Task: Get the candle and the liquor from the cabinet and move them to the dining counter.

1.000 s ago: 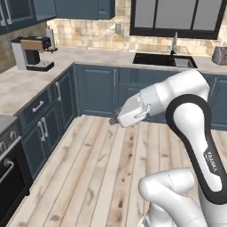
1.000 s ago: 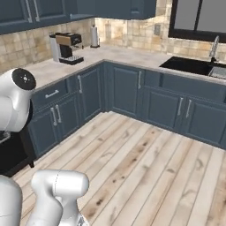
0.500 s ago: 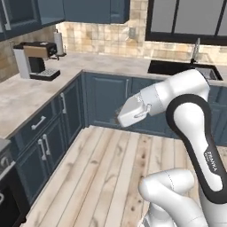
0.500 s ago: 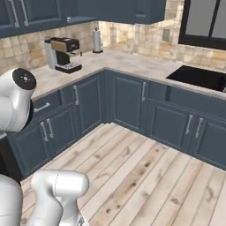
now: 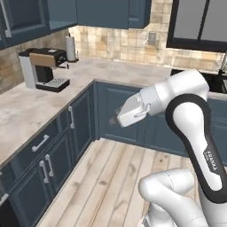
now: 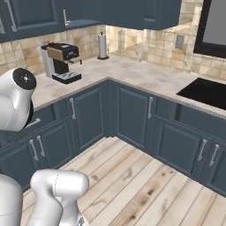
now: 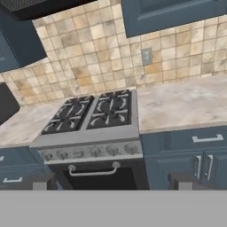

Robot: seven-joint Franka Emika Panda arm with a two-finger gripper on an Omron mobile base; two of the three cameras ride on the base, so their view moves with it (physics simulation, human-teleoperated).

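Observation:
The dark blue upper cabinet (image 6: 33, 15) hangs over the coffee machine, and it also spans the top left of the left base view (image 5: 31, 17). A slim yellow stick, seemingly the candle (image 6: 65, 16), stands at the cabinet's lower edge. The liquor and the dining counter are out of view. My gripper (image 5: 115, 120) is held out in mid-air above the wooden floor, well short of the cabinets. In the hand view the gripper (image 7: 111, 182) is open with nothing between its fingertips (image 7: 41, 182). It looks toward a stove.
A coffee machine (image 5: 44, 68) and a white paper-towel roll (image 5: 70, 48) stand on the tile-backed corner counter (image 5: 111, 71). Blue lower doors and drawers (image 6: 88, 114) run under it. A black sink (image 6: 203, 90) lies to the right. A stove and oven (image 7: 91, 133) face the hand.
The whole scene has shifted in both base views, so the base has driven closer to the corner counter and coffee machine. The arm keeps its pose and the gripper stays open.

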